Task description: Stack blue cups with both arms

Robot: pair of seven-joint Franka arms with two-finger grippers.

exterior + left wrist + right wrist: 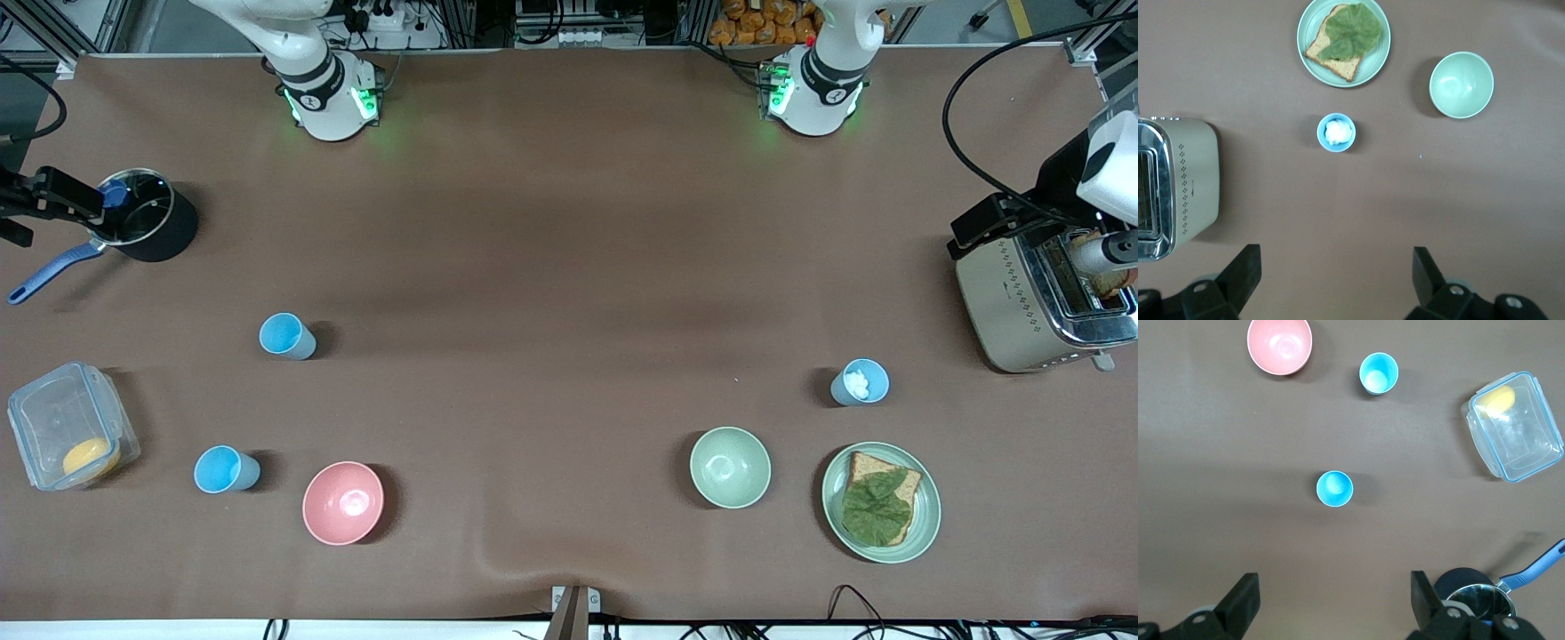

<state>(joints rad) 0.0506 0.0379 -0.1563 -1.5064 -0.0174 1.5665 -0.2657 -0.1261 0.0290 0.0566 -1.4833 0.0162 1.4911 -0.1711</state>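
Three light-blue cups stand upright and apart on the brown table. One cup (286, 336) and a second cup (226, 469), nearer the front camera, are toward the right arm's end; both show in the right wrist view (1335, 488) (1378, 373). The third cup (860, 382) holds something white and stands toward the left arm's end (1336, 132). My right gripper (1335, 583) is open and empty, high over the table by the pot (36, 197). My left gripper (1336, 257) (987, 227) is open and empty, high by the toaster.
A pink bowl (343, 502) stands beside the second cup. A pale green bowl (730, 467) and a green plate (925, 520) with bread and a leaf lie near the third cup. A toaster (1022, 307), a black pot (147, 218) and a clear lidded box (62, 418) stand at the table's ends.
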